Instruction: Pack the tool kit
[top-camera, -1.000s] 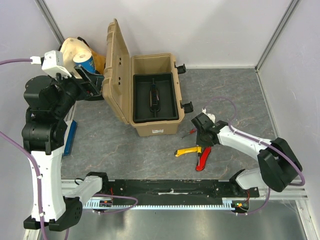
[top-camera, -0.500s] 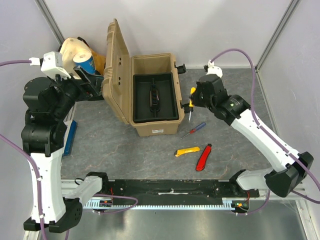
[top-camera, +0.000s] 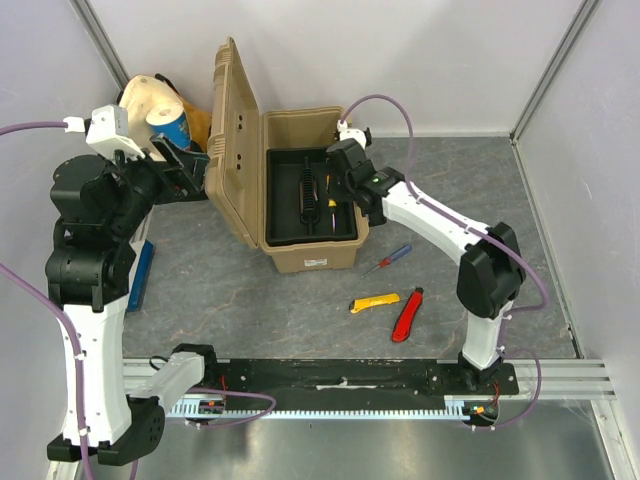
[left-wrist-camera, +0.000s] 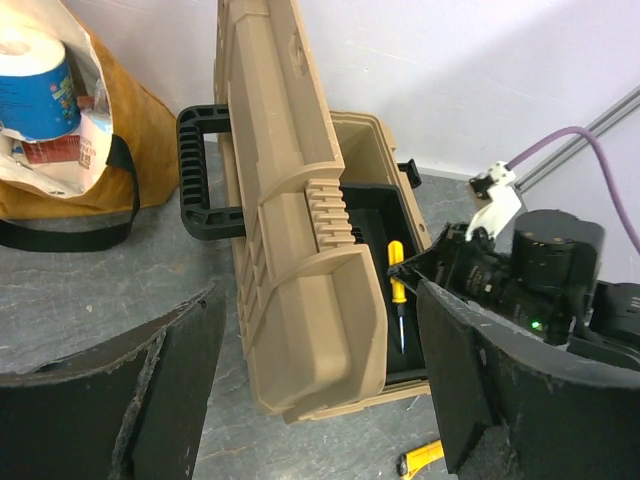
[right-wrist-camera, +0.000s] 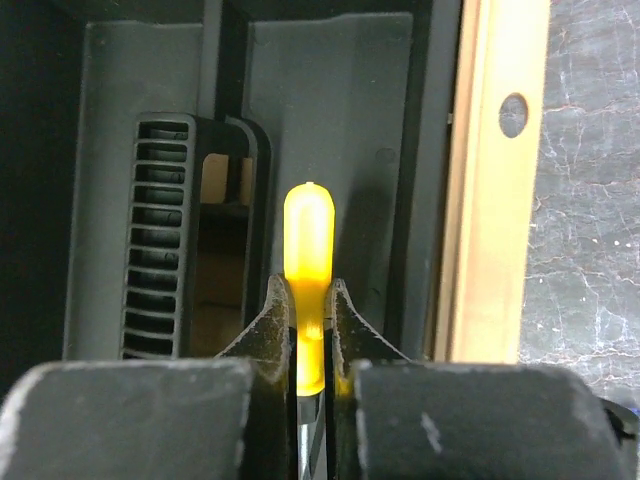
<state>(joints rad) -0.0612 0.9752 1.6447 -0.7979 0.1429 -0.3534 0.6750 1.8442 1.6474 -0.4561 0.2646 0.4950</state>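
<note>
Yellow-handled screwdriver (right-wrist-camera: 308, 235) sits pinched in the right tool (right-wrist-camera: 309, 292); the left wrist view shows its full length.

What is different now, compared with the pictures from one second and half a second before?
The right gripper rose from the table with the yellow-handled tool and carried it left. It now holds it, jaws shut, over the black tray in the open toolbox. Unchanged: the left gripper, open beside the lid; the red-blue screwdriver, short yellow tool and red knife on the table.

Even, bright light; dim black tray (right-wrist-camera: 340, 120) interior.
</note>
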